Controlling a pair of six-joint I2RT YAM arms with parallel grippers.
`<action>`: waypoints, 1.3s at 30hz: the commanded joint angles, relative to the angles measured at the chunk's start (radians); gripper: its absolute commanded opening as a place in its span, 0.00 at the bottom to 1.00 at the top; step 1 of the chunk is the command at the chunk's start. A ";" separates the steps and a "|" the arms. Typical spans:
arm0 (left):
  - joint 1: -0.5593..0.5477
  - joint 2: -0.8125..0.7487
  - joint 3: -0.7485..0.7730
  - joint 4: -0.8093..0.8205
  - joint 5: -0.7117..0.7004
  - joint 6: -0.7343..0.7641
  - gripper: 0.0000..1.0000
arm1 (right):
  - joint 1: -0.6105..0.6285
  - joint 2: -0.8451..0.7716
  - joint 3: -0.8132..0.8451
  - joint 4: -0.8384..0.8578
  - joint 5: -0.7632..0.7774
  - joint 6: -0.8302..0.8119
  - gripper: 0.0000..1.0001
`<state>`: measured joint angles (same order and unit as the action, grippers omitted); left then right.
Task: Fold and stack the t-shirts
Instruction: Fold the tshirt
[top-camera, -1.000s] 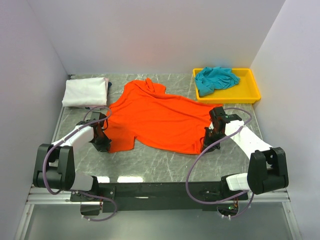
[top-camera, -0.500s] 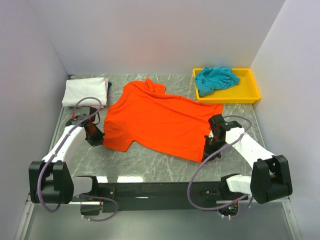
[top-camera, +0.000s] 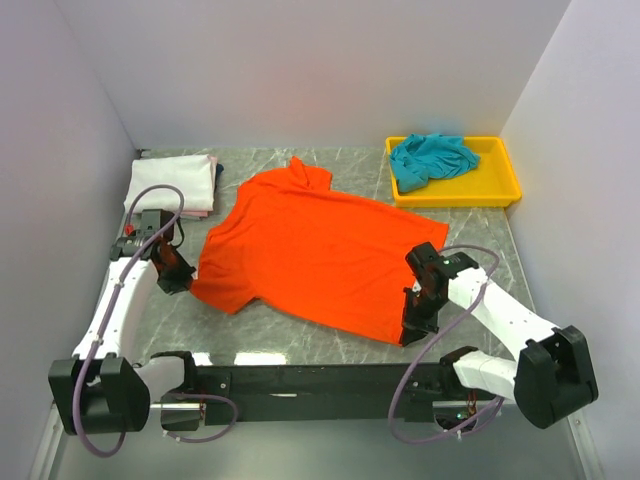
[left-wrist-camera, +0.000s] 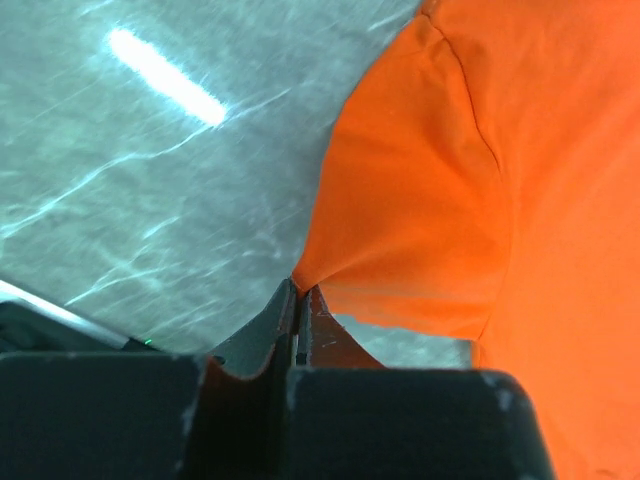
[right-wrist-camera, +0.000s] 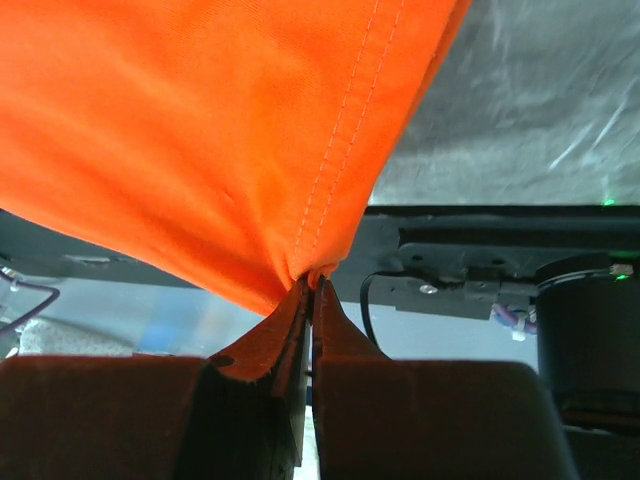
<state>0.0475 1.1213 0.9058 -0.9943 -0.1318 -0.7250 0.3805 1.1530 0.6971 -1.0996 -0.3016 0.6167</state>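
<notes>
- Our left claw (left-wrist-camera: 298, 300) is clenched on the orange-red t-shirt (top-camera: 320, 250) at its sleeve edge.
- Our right claw (right-wrist-camera: 310, 285) pinches its hem corner.
- We see the shirt spread across the table (top-camera: 355, 170), the white t-shirt (top-camera: 170, 183) folded far left, and the teal t-shirt (top-camera: 430, 158) in the yellow tray (top-camera: 505, 188).

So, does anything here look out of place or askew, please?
The teal t-shirt lies crumpled in the yellow tray, unfolded. The orange t-shirt lies askew on the table, pinched by the left gripper and right gripper.
</notes>
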 joint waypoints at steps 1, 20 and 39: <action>0.005 -0.061 0.038 -0.078 -0.043 0.047 0.00 | 0.040 -0.039 -0.028 -0.054 -0.024 0.067 0.00; -0.098 0.193 0.266 0.097 0.064 0.104 0.00 | 0.019 0.037 0.016 0.003 0.012 0.071 0.00; -0.270 0.764 0.881 0.118 0.061 0.236 0.01 | -0.269 0.341 0.218 0.072 -0.002 -0.147 0.00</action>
<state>-0.2085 1.8442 1.6844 -0.8772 -0.0681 -0.5377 0.1307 1.4605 0.8536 -1.0485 -0.2985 0.5179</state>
